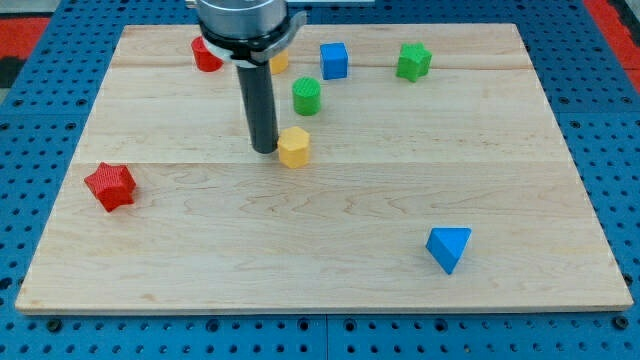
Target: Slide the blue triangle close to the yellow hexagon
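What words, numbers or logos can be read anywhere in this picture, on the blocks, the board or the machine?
None: no readable text shows in the camera view.
The wooden board is bare wood.
The blue triangle, yellow hexagon, red star and green cylinder have plain faces.
The dark rod and the metal collar above my tip carry no label; my tip sits just to the view's left of the yellow hexagon.

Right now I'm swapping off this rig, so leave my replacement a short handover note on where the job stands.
My tip: down on the board, just to the view's left of the yellow hexagon, far from the blue triangle.
Blue triangle: alone near the view's bottom right.
Done: nothing that shows; the two blocks are well apart.
Left: go round to the triangle's far side and slide it up-left to the hexagon.
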